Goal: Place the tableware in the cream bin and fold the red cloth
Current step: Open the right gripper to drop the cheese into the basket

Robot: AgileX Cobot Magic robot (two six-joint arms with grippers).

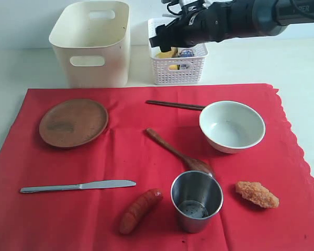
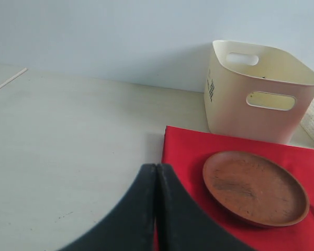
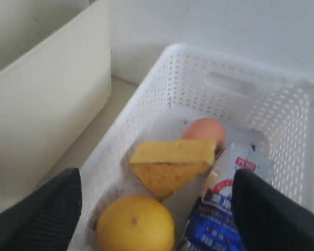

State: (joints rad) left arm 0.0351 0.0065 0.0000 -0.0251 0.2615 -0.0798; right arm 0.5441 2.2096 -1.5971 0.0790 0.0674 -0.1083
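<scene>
The red cloth [image 1: 146, 172] lies spread flat on the table. On it rest a brown plate [image 1: 73, 122], dark chopsticks [image 1: 175, 105], a white bowl [image 1: 232, 126], a wooden spoon [image 1: 178, 153], a steel cup [image 1: 196, 200] and a steel knife [image 1: 78, 185]. The cream bin [image 1: 92, 42] stands behind the cloth at the left. My right gripper [image 3: 157, 209] hangs open over the white lattice basket [image 1: 177, 57], nothing between its fingers. My left gripper [image 2: 156, 170] is shut and empty, held up off the table, short of the plate [image 2: 255, 187] and the cream bin [image 2: 261, 91]; the exterior view does not show it.
The lattice basket [image 3: 240, 104] holds a lemon [image 3: 135, 225], a cheese wedge [image 3: 170, 162], an egg [image 3: 205, 130] and a milk carton [image 3: 225, 209]. A sausage [image 1: 140, 210] and a breaded piece [image 1: 257, 194] lie on the cloth near the front.
</scene>
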